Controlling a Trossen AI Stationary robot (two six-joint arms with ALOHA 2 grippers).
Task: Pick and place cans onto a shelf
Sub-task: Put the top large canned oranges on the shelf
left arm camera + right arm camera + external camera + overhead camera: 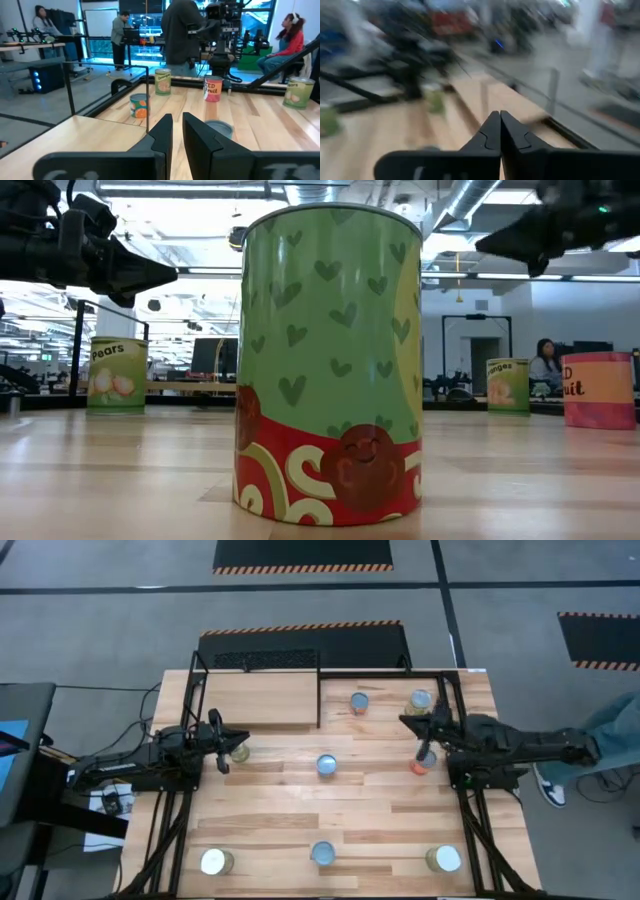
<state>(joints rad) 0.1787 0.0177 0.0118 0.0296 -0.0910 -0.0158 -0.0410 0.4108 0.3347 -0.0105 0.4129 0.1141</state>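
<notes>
Wood tabletop [300,790] with scattered cans [327,765], people in the room beyond, right fingers [500,131] closed, left fingers' state unclear.

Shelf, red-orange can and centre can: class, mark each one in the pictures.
shelf [262,698], high view, on its bare light-wood board.
red-orange can [421,767], high view, on its label beside the right arm.
centre can [327,765], high view, on its shiny top.
</notes>
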